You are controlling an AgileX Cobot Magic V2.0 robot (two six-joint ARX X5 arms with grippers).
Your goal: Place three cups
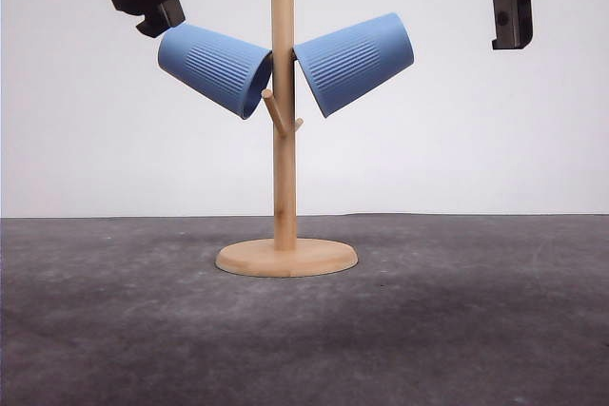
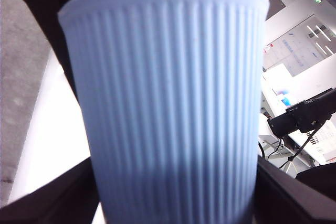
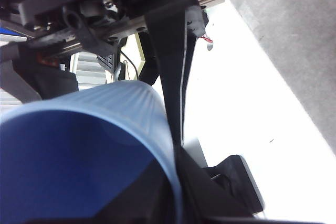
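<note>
Roughly two thirds done, judging by the front view: left cup [image 1: 214, 68] hung at 10 o'clock from the fork of the wooden peg stand [image 1: 284, 140], mouth down and inward against the post, base tipped up and out; right cup [image 1: 354, 62] mirrored at 2 o'clock, mouth likewise at the post. Nothing blue lying on the grey table [image 1: 476, 330] around the stand's round foot. Left to do, presumably: finding a peg for a third. Left gripper [image 1: 164, 16] sitting at 11 o'clock of the stand, right at the left cup's base end. From the left wrist, dark fingers [image 2: 52, 200] pressed along both sides of the ribbed wall, so apparently clamped on a third cup rather than spread clear of it. Right gripper [image 1: 509, 7] hanging at 1 o'clock, well apart from the right cup, with one dark finger pointing down and no cup visible against it there. Close before the right wrist camera, a blue cup [image 3: 79, 150], rim and smooth inside showing. Cannot tell whether this is the right cup or a third one, nor whether the jaws are apart or closed on it.
</note>
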